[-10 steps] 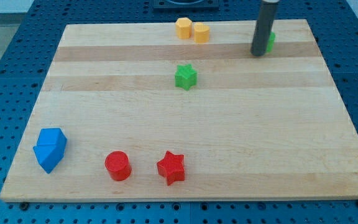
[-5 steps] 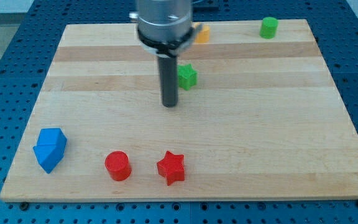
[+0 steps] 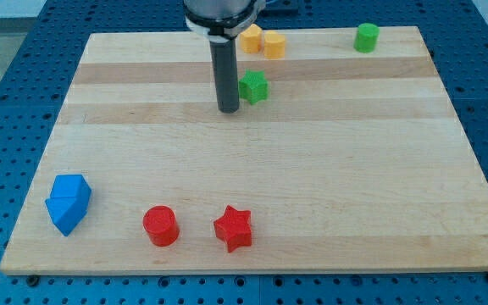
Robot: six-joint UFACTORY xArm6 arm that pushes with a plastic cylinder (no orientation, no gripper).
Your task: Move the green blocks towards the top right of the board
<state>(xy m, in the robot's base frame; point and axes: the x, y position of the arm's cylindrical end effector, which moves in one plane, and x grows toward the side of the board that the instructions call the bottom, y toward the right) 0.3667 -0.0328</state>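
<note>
A green star block [image 3: 254, 86] lies at the board's upper middle. A green cylinder [image 3: 366, 37] stands near the board's top right corner. My tip [image 3: 228, 109] rests on the board just left of and slightly below the green star, close to it or touching it. The dark rod rises from the tip to the view's top.
Two yellow blocks [image 3: 262, 41] sit together at the top edge, above the green star. A blue block [image 3: 68, 202] lies at the bottom left. A red cylinder [image 3: 160, 225] and a red star [image 3: 233, 228] lie near the bottom edge. The wooden board [image 3: 312, 186] sits on a blue perforated table.
My tip went from beside the green cylinder at top right across to the left of the green star, then moved up. The green star has shifted straight up.
</note>
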